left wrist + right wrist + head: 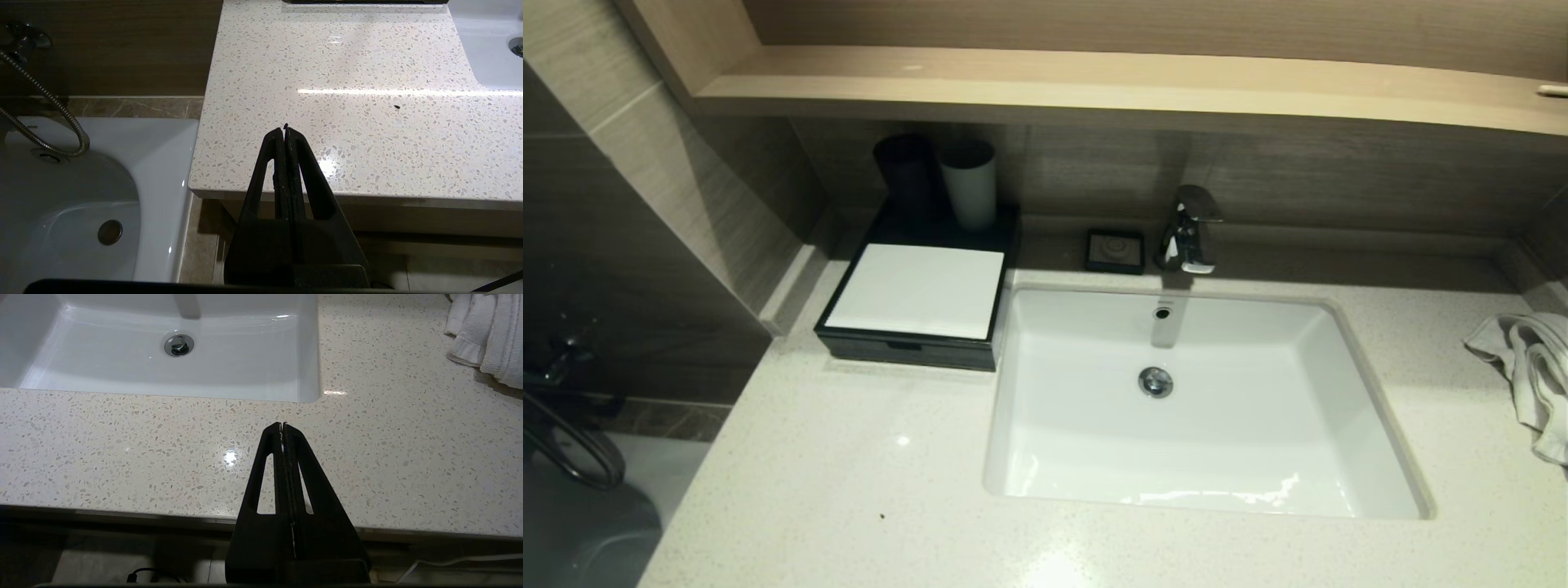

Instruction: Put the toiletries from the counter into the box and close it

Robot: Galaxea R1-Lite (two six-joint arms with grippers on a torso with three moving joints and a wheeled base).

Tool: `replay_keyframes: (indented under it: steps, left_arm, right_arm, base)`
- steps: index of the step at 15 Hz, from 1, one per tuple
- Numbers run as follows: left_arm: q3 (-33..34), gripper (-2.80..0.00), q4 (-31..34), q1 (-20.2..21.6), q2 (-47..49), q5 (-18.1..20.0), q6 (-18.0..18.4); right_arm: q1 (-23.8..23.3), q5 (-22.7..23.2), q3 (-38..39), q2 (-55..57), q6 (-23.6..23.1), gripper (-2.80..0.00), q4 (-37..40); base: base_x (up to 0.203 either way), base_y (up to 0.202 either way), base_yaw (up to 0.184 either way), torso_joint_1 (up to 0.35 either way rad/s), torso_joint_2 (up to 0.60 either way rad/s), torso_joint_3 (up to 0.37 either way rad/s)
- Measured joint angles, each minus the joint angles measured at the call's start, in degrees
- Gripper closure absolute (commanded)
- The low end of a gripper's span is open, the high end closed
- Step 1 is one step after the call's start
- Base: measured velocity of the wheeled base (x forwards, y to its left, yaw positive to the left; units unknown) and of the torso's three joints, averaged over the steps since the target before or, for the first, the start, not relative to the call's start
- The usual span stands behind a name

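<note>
Both grippers, left [285, 130] and right [282, 425], hang at the worktop [866, 490] edge, jaws closed, empty. Box [919, 302] sits shut, far-left; left arm nearer. No toiletries visible.

Box [915, 294]: flat black case with white square top panel, drawer shut, sat flat on the counter [849, 482] just left of the sink, back against the wall. Counter: pale speckled stone. No toiletries showed in any view.
</note>
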State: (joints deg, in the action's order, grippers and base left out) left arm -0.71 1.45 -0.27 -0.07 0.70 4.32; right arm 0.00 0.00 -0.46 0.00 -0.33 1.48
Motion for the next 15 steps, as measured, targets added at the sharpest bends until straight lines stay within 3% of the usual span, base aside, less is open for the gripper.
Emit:
replay_keyframes:
  steps: [15]
  left_arm:
    - [0.0, 0.0, 0.0, 0.0, 0.0, 0.0, 0.0]
  right_arm:
    - [0.0, 0.1, -0.1, 0.0, 0.1, 0.0, 0.0]
  base:
    - [0.0, 0.0, 0.0, 0.0, 0.0, 0.0]
